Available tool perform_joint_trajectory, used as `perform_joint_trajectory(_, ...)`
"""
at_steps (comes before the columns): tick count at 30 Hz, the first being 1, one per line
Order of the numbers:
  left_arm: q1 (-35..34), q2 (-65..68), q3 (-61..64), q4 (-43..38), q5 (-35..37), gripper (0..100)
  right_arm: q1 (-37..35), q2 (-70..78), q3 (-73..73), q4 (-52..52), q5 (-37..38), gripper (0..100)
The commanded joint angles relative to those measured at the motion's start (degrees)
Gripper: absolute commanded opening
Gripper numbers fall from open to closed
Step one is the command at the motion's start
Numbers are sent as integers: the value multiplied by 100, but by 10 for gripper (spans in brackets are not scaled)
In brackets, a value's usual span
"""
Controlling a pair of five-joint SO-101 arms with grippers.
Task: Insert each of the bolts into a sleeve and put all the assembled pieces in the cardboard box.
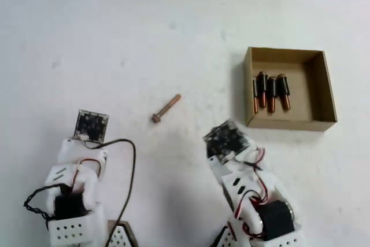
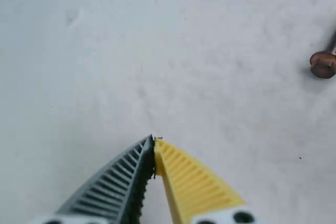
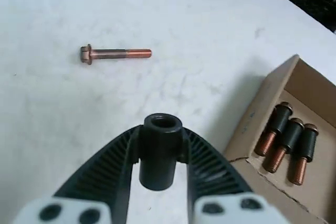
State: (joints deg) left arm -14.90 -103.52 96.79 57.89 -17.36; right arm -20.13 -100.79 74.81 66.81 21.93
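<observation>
White tabletop carries everything. At its near left edge the left arm is folded low, wrist pointing away across the bare surface. Its claw is closed on nothing, the grey and yellow fingertips meeting just above the tabletop. Right of it, near the middle and apart from both arms, a loose copper bolt lies flat on a slant, with no sleeve on it. Next comes the right arm, angled up towards the near-left corner of the box. Its claw is clamped around a black sleeve, open bore facing the camera. Farthest right sits the cardboard box, open-topped, with the assembled pieces lying side by side against its left wall.
</observation>
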Motion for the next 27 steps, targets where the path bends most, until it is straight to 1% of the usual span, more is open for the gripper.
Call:
perform_joint_trajectory(1,101,-4,-343,18,-88,23,409,-259,-44,13,-149,16)
perform_joint_trajectory(3,189,31,-448,105,-404,23,567,-242,53,-13,-299,16)
perform_joint_trajectory(4,268,31,-554,299,-484,23,620,-242,114,-22,-352,16)
perform_joint_trajectory(6,514,31,-897,765,-501,23,655,-242,167,-57,-378,16)
perform_joint_trajectory(8,787,31,-1213,1055,-536,23,664,-242,264,-145,-413,16)
perform_joint_trajectory(10,910,40,-1275,1029,-677,23,681,-242,387,-277,-422,16)
perform_joint_trajectory(14,875,40,-1380,985,-1363,20,875,-242,527,-426,-440,16)
perform_joint_trajectory(17,901,40,-1591,1029,-1433,20,989,-251,527,-426,-721,16)
perform_joint_trajectory(19,910,66,-1758,1037,-1433,20,1007,-251,519,-426,-747,16)
perform_joint_trajectory(22,919,532,-2136,1029,-1433,20,1015,-251,519,-426,-782,16)
perform_joint_trajectory(27,1015,2123,-3209,923,-1415,20,1015,-251,554,-426,-791,16)
